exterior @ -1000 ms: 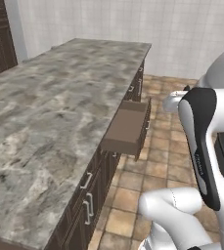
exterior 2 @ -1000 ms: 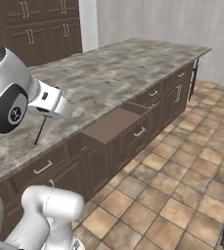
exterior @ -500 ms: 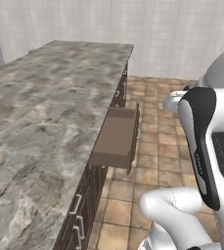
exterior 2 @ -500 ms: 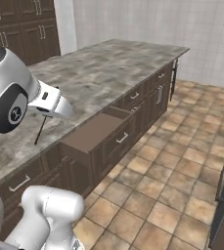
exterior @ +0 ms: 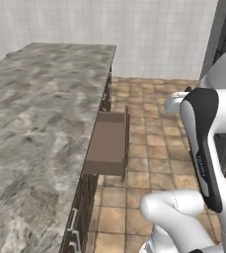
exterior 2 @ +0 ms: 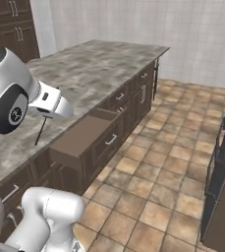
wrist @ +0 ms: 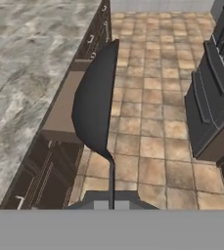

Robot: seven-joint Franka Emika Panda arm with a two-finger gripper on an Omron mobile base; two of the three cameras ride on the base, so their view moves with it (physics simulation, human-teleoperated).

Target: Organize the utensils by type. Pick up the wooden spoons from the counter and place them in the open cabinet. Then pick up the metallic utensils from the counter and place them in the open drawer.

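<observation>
claw: gripper closed on the dark utensil; thin stem runs straight up from between the fingertips in the hand view, broad dark head above it.
same thing, right base view: a thin dark rod hangs down from the hand, over the counter edge.
landmark: open drawer, pulled out from the counter front over the tiled floor.
utensil vs drawer: held in the air, short of the drawer on the robot's side, above it; not touching it. In the hand view the drawer sits just behind the head.
drawer contents: flat brown bottom, nothing visible in the part that shows.
arm vs drawer: white arm stands over the floor beside the drawer, apart from it.
step (judgement): carrying a metallic utensil to the drawer; drop-off not yet done.
handling (judgement): looks light, stiff, slim and probably slick. Grip is at the stem end, so the head is a long lever and may swing or twist in the jaws. A hold nearer the head would be steadier.
next (judgement): bring the head over the drawer's middle, lower inside the low walls, then release.
risk (judgement): long piece catching the front wall, or falling to the floor.
</observation>
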